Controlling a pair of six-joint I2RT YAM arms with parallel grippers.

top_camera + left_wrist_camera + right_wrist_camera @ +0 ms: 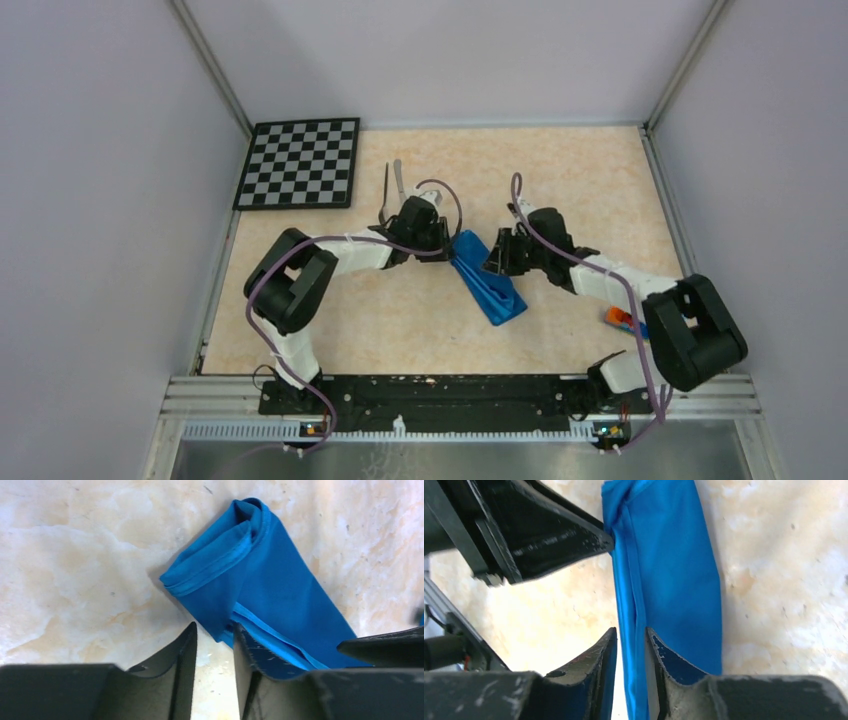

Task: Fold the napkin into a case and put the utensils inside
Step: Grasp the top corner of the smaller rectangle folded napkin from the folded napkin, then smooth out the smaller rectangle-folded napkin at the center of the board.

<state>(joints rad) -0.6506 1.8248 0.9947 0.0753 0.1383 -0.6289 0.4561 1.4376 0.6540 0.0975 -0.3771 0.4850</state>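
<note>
Napkin (489,283) bright blue; checkerboard (299,163) black-and-white; table (560,170) beige marbled; fork (386,195) dark; knife (398,178) grey.

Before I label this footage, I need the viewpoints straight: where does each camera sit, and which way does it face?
Top external: above and behind, looking down on the table; left arm, right arm show.
Left wrist: on that arm, facing the napkin; own jaws at bottom.
Right wrist: likewise; own jaws at bottom, left jaws upper left.
Shared: both wrists see the napkin.

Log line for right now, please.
case: narrow folded strip | left claw: slightly open at its end | right claw: hovers above it, part open, empty | utensils: outside, near checkerboard
</note>
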